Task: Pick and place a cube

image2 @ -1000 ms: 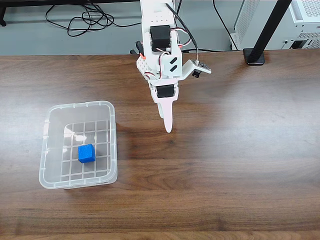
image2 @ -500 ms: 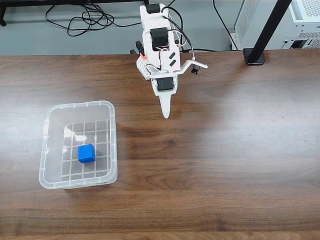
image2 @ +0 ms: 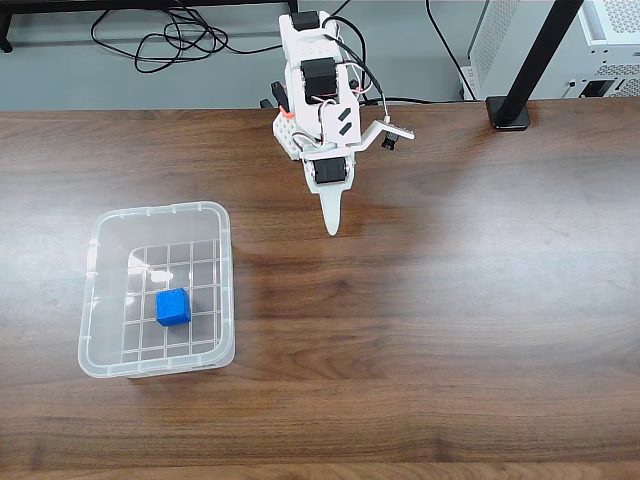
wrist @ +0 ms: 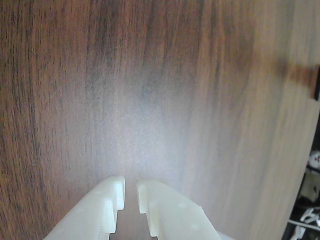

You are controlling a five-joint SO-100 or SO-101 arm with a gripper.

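The blue cube (image2: 173, 307) lay inside the clear plastic bin (image2: 226, 290), well apart from the white gripper (image2: 331, 228), whose fingers were nearly closed, holding nothing.

So the fixed camera sat high above the wooden table (image2: 450, 300) and looked almost straight down, far enough back to take in the front part of the arm, the gripper (image2: 331, 228), the clear bin (image2: 225, 290) down and to the left of the gripper, plus a black stand foot (image2: 508, 114) at the table's far edge and the cables past it. The wrist camera rode right behind the gripper (wrist: 130, 187) and pointed along the fingers at the tabletop (wrist: 150, 90), pretty close up, with the two white fingertips (wrist: 112, 192) coming in from the bottom edge. What both views shared was just the fingertips and the bare patch of wood ahead of them.
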